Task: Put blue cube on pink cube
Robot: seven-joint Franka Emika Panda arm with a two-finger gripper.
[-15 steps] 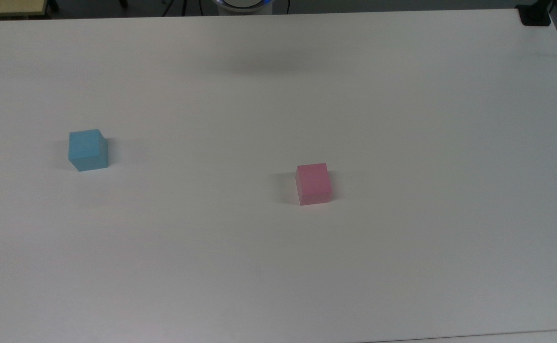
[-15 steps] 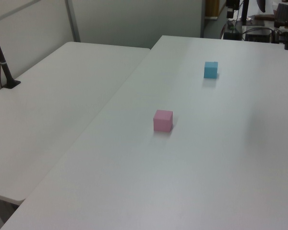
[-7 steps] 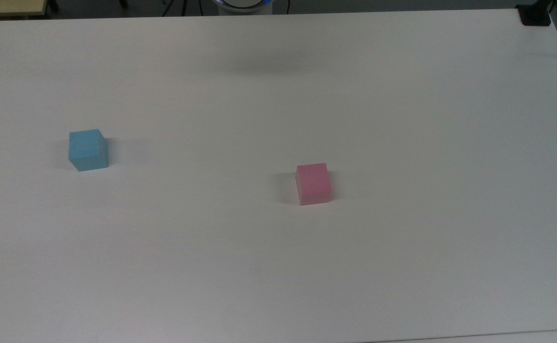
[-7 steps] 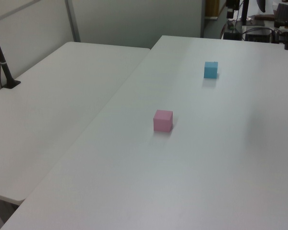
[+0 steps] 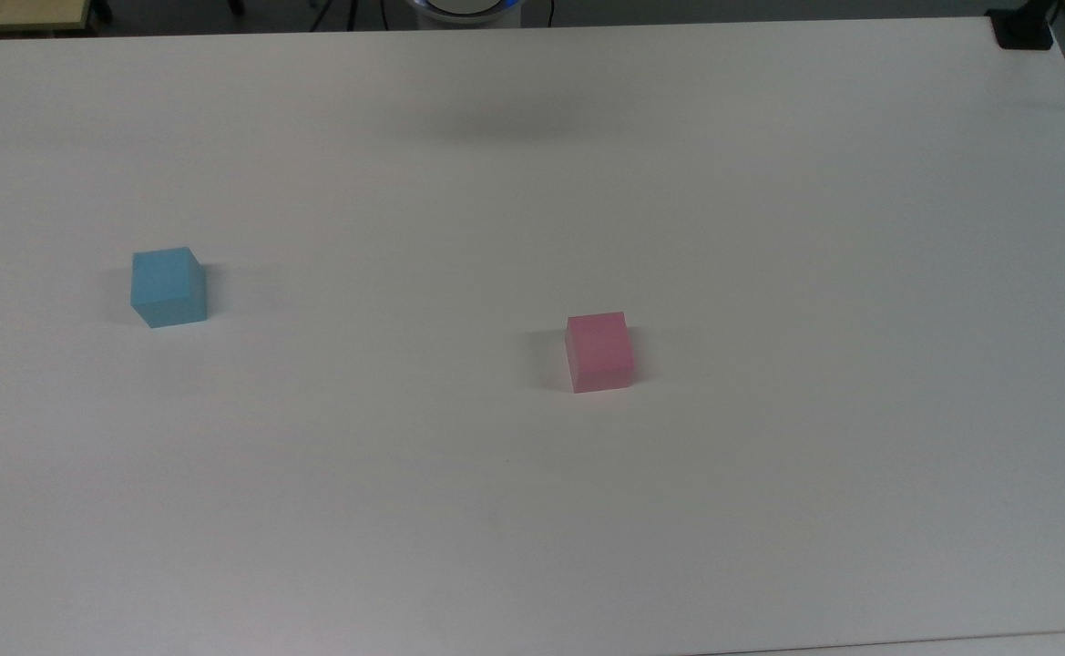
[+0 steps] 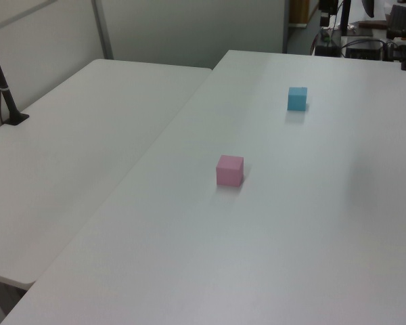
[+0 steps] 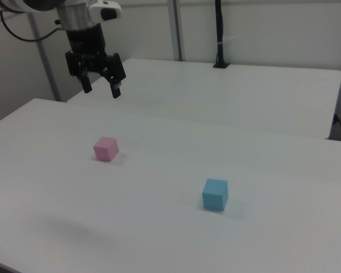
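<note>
My pincer [image 7: 100,89] hangs high above the surface [image 7: 170,227], fingers spread wide and holding nothing, up toward the right view's left and well apart from both cubes. The blue cube [image 7: 215,194] sits flat on the surface toward the right view's right; in the top view it [image 5: 168,286] lies at the left, with the pink cube [image 5: 599,351] well apart from it nearer the middle. Nothing is stacked yet, so the step in hand is, I judge, the reach for the blue cube. To do it well I should travel across first and come down only once I am straight above it, fingers kept wide enough to pass both sides. In the top view the blue cube sits a little turned against the surface's edges, so I should turn my wrist to meet two flat opposite faces, not corners. It looks like foam, so I would close gently, low on the sides and centred, so it stays level for setting down squarely on the pink cube [image 7: 105,148].
</note>
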